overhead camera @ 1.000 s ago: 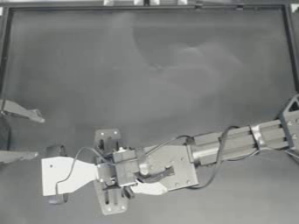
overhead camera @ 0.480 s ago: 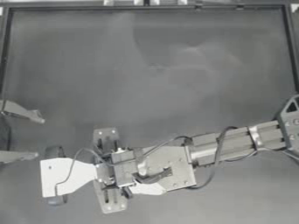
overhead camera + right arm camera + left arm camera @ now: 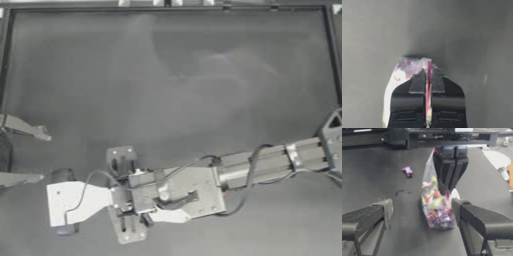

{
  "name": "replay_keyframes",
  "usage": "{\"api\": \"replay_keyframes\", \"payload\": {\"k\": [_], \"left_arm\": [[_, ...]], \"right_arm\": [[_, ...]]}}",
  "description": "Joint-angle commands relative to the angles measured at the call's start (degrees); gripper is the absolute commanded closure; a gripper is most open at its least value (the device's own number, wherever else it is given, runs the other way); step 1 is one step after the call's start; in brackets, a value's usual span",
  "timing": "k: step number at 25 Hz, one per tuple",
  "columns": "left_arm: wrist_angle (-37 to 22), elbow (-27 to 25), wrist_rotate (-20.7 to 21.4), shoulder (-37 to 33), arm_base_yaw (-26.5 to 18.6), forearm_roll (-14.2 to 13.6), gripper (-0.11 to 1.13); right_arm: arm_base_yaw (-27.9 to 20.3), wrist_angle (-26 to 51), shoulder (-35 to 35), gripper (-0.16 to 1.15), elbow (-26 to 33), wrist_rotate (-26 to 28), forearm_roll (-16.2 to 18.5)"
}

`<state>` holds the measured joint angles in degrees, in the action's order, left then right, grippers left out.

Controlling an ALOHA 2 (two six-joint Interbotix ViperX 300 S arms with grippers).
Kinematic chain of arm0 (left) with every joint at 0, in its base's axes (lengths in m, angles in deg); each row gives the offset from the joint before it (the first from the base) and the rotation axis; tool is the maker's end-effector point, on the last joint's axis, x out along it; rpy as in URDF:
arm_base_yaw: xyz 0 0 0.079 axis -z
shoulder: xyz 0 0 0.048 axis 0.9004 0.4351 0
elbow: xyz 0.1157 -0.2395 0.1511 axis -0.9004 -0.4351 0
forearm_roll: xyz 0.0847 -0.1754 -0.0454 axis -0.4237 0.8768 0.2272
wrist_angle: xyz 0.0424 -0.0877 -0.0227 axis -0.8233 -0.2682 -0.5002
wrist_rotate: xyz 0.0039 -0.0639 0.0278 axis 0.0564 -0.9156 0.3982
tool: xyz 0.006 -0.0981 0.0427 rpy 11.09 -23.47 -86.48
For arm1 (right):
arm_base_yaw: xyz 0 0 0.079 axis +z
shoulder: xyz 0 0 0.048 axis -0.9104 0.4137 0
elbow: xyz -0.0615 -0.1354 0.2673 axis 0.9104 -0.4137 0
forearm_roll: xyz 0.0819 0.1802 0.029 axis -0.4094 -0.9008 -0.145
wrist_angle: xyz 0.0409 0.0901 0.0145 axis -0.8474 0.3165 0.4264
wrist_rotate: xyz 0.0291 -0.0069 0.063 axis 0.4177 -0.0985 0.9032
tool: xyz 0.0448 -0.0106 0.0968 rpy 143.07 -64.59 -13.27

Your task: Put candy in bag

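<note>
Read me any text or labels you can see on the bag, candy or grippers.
No readable text in any view.
Bag, held by the right gripper: only coloured sweets show, no print.
Candy: too small and blurred to tell.
Left gripper: no markings.

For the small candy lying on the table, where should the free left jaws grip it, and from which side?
Probably from straight above, across its whitish middle, not the twisted pink ends. The candy lies flat and alone, apart from the bag that the right gripper holds; the left gripper is open.
</note>
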<state>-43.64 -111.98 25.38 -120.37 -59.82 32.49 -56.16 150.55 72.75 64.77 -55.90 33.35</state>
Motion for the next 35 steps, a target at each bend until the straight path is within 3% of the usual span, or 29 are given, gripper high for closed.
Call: {"api": "replay_keyframes", "payload": {"k": [1, 18, 35], "left_arm": [[0.18, 0.62, -0.09, 0.35, 0.09, 0.09, 0.02], [0.62, 0.97, -0.18, 4.39, 0.18, 2.37, 0.02], [5.89, 5.19, -0.18, 18.54, 1.85, 3.87, 0.02]], "right_arm": [[0.00, -1.67, -4.66, 0.92, -0.88, 0.09, 0.26], [0.00, -8.53, -10.63, 0.93, -10.99, 2.11, 0.44], [0.00, -16.17, -16.61, 0.93, -21.09, 4.48, 1.85]]}}
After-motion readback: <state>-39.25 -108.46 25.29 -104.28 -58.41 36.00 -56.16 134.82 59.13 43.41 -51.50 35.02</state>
